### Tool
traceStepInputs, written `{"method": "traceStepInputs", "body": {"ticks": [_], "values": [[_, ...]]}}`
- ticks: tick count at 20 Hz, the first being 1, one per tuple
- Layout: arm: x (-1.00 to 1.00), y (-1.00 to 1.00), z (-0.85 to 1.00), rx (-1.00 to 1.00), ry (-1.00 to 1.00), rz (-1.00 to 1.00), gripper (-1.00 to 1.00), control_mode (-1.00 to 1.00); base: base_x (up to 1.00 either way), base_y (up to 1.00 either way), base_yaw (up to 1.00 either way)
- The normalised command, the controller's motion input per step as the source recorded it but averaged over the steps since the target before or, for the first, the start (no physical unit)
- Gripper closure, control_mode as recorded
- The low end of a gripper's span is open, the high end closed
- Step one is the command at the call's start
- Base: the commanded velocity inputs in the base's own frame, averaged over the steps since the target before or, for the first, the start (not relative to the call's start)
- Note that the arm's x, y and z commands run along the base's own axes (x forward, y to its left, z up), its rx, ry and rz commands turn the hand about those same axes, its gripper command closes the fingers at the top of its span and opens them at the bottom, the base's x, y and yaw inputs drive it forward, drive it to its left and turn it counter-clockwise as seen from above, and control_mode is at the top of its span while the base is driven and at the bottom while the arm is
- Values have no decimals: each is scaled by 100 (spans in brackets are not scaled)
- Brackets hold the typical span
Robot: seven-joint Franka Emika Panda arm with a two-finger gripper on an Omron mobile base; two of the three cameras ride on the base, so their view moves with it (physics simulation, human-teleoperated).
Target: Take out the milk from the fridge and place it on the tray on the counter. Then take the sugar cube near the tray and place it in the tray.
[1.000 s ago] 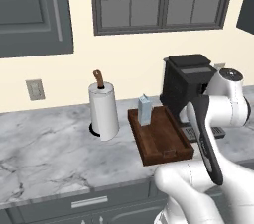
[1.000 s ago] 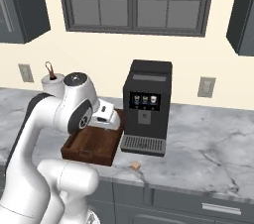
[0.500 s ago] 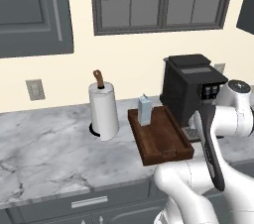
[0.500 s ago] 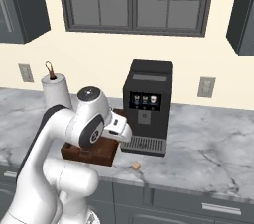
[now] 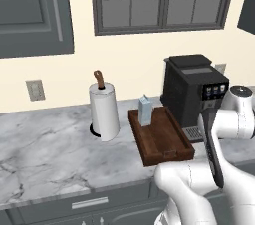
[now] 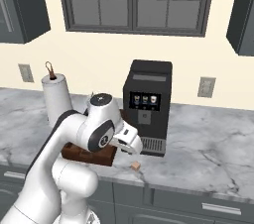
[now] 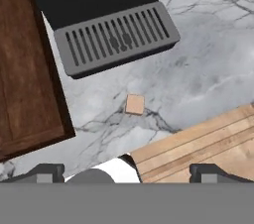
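Spread wide over the sugar cube, hovered above; probably risked nudging it aside on an off-centre descent.

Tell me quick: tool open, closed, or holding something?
Tool: open, holding nothing, above the sugar cube on the counter.

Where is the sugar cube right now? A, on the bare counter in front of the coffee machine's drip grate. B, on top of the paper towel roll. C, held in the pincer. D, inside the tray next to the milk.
A: the sugar cube lies on the marble counter just before the coffee machine's drip grate, beside the tray, not in it.
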Motion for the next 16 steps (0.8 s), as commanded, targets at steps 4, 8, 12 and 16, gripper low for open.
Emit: {"method": "traceStepInputs", "body": {"ticks": [4, 8, 12, 16], "values": [[-1, -19, -25, 0, 8, -19, -100, -100, 0, 0, 0], [0, -27, -13, 0, 12, -7, -100, -100, 0, 0, 0], [0, -19, -18, 0, 17, 0, -100, -100, 0, 0, 0], [0, -14, -16, 3, 13, 0, -100, -100, 0, 0, 0]]}}
